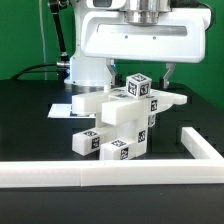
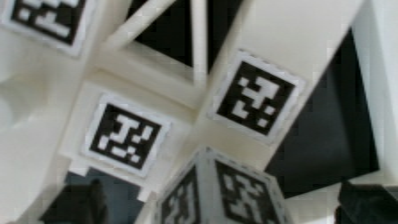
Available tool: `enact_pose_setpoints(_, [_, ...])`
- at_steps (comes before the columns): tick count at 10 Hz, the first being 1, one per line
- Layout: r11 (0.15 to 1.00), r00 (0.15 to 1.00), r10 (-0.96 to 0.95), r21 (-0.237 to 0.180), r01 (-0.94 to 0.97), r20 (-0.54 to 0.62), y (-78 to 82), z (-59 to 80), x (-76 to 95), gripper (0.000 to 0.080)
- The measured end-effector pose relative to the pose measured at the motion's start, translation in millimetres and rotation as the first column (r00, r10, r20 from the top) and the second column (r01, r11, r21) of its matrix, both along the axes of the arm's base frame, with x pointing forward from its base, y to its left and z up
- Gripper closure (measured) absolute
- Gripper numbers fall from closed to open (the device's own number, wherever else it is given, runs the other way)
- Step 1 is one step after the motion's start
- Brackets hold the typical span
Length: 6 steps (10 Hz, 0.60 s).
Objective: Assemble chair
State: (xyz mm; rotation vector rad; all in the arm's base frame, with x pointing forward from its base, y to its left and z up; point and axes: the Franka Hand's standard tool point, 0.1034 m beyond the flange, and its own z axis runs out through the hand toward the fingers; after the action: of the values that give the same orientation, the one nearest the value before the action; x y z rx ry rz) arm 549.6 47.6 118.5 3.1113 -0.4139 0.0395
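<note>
The chair is a partly joined cluster of white blocky parts with black-and-white tags, standing mid-table in the exterior view. Its topmost tagged block sticks up between the fingers of my gripper, which hangs directly above. The fingers stand wide, with a gap on each side of the block. In the wrist view the same tagged block fills the space between the dark fingertips of the gripper, neither touching it. More tagged faces of the chair lie beyond. The gripper is open and holds nothing.
A long white L-shaped border rail runs along the table's front and turns back at the exterior view's right. A thin flat white sheet lies beside the chair at the exterior view's left. The arm's white base stands behind.
</note>
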Motion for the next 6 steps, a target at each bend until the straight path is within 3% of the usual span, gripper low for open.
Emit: enact_pose_setpoints(6, [0.873, 0.873, 0.488, -0.015, -0.488, -0.012, -1.7, 5.7, 5.3, 0.0150])
